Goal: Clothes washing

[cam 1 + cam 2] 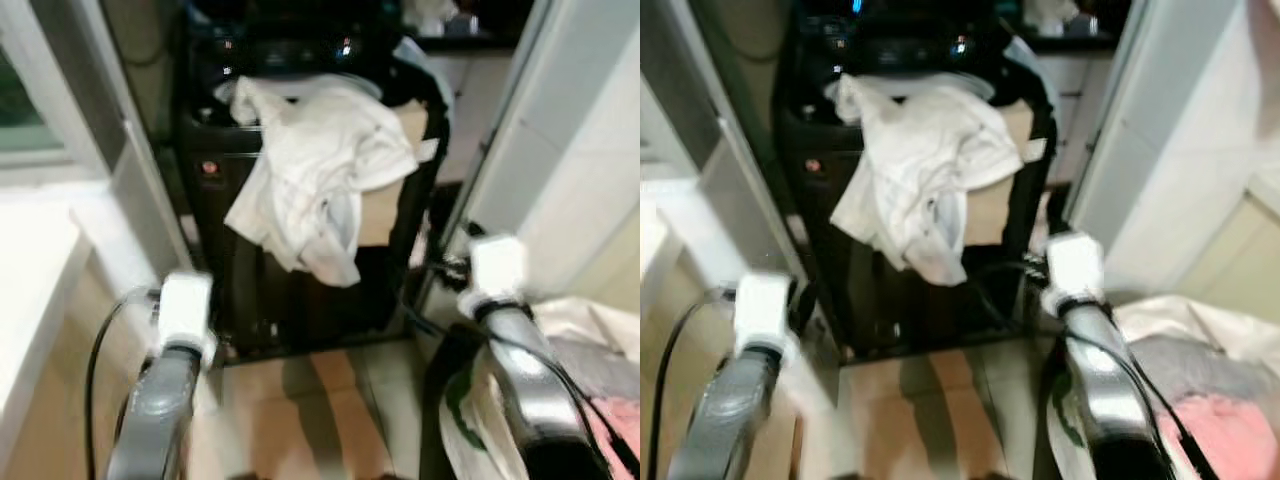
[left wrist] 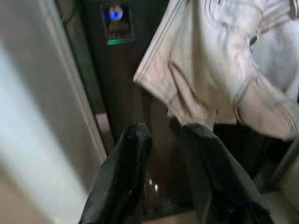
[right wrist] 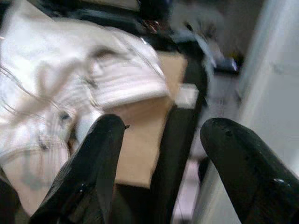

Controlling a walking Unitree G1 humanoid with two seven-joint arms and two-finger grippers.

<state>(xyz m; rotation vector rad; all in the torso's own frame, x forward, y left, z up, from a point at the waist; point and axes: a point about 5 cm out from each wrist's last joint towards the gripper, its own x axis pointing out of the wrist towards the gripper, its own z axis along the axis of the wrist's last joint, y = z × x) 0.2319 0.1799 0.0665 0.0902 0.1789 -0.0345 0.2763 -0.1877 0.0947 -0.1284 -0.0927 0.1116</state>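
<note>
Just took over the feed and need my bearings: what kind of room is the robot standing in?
Probably a laundry corner of a home. A dark top-loading washing machine with lit panel lights stands ahead, a white garment draped over its front, and a bag of clothes sits by the right arm.

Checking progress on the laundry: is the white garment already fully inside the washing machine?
No: the white garment hangs draped over the front edge of the black washing machine, trailing down its face.
</note>
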